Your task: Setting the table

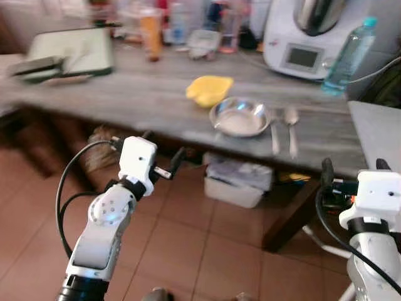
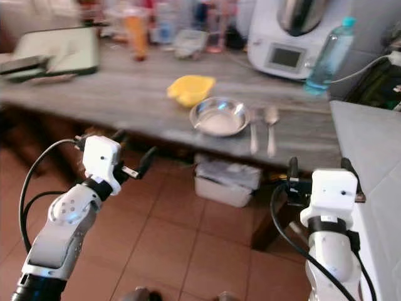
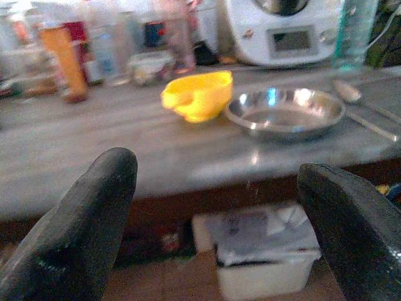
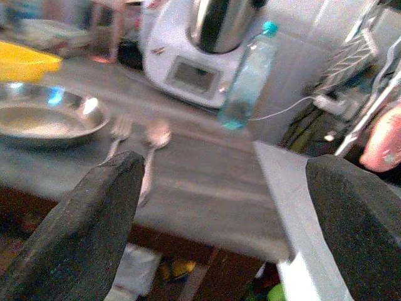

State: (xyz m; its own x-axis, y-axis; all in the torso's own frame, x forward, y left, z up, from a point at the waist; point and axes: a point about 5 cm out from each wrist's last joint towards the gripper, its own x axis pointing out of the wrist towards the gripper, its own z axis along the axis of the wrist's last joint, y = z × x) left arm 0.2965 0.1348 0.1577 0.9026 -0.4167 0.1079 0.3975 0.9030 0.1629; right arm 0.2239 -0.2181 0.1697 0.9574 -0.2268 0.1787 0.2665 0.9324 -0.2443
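A steel plate (image 1: pixel 239 117) lies near the front edge of the grey table (image 1: pixel 125 94). Just right of it lie a fork (image 1: pixel 274 135) and a spoon (image 1: pixel 291 128), side by side. A yellow bowl (image 1: pixel 208 89) sits behind the plate, touching or nearly touching its rim. My left gripper (image 1: pixel 161 152) hovers open in front of the table's front edge, over the floor, holding nothing. My right gripper (image 1: pixel 355 167) is open too, above table height by the table's right end. In the right wrist view the fork (image 4: pixel 116 135) and spoon (image 4: pixel 153 147) lie ahead near the left finger's tip.
A white kitchen machine (image 1: pixel 301 37) and a clear water bottle (image 1: pixel 348 56) stand at the back right. Bottles and jars (image 1: pixel 150 31) crowd the back, a tray (image 1: pixel 72 53) lies far left. A white bin (image 1: pixel 235 179) sits under the table. A grey surface (image 1: pixel 379 132) adjoins on the right.
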